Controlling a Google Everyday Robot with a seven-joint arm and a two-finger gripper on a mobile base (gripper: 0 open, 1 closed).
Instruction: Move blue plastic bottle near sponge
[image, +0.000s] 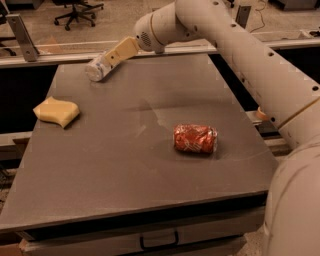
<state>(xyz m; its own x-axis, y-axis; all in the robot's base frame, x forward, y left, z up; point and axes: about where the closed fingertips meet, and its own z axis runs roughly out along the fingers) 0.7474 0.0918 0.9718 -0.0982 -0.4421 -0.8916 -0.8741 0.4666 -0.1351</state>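
The blue plastic bottle (96, 70) lies tilted at the far left corner of the grey table (125, 175), its clear body and pale label showing. My gripper (109, 60) reaches down from the upper right and its tan tip is above the bottle's upper end. The sponge (56, 111), a pale yellow wavy foam block, lies at the table's left edge, nearer to me than the bottle and well apart from it.
A crushed red soda can (195, 138) lies on its side right of the table's middle. My white arm (260, 65) spans the upper right. A metal rail (50, 57) runs behind the table. An office chair (75, 12) stands on the floor beyond.
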